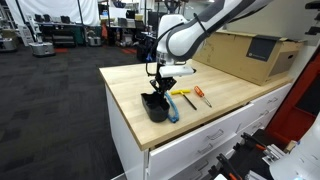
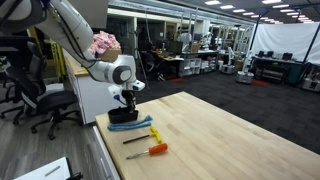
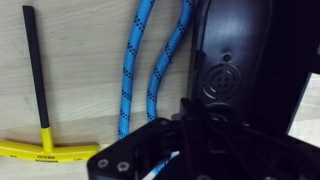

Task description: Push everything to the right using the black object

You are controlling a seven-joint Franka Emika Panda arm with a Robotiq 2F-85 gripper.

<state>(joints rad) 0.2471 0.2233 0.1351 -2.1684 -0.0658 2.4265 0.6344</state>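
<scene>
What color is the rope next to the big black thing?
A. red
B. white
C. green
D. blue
D: the wrist view shows the rope lying beside the black object, and it is bright blue.

This is a large open robotics lab. Rows of ceiling strip lights (image 2: 215, 10) run overhead, desks crowded with monitors (image 2: 185, 50) stand at twelve o'clock beyond the wood-topped counter (image 2: 220, 130), office chairs (image 2: 45, 100) sit at nine o'clock, a white curtain (image 2: 285, 40) hangs at two o'clock, and dark carpet (image 1: 50, 110) covers the floor.
</scene>
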